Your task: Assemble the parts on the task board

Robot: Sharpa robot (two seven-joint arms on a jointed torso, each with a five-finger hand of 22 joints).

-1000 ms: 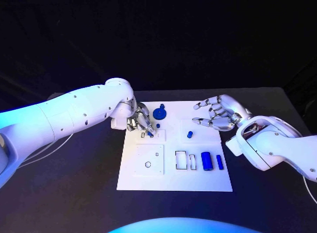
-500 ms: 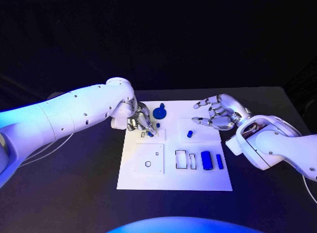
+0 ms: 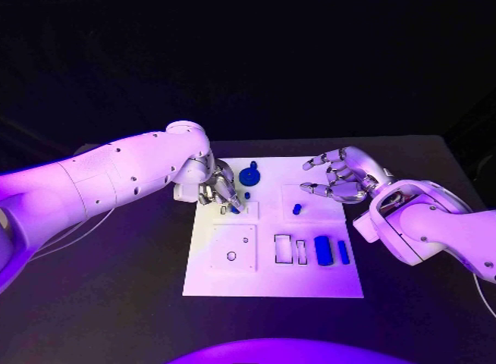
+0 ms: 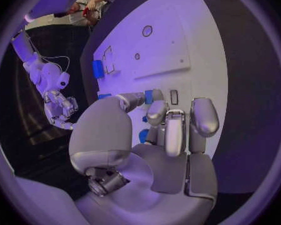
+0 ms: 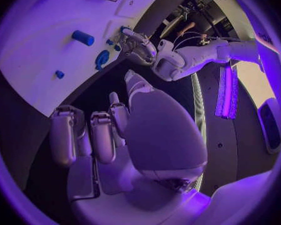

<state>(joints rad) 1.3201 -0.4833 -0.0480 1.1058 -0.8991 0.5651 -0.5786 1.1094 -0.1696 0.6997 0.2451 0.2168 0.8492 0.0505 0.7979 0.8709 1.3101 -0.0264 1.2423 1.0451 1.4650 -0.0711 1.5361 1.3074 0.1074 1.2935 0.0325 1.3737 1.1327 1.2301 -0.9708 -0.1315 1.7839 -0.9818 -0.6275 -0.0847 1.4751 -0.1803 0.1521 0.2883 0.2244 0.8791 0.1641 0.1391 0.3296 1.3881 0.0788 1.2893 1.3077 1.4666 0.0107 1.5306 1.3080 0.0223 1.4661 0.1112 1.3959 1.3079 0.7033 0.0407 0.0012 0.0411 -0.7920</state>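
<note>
Where dark: black table (image 3: 117, 303)

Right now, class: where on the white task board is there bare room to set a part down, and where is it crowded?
Free: the task board near strip, below the blue cylinder. Crowded: the far edge, where the left hand sits beside the blue knob and the right hand hovers.

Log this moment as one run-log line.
left hand: pinching small blue part over task board | right hand: open, holding nothing | several blue parts: lying on board
</note>
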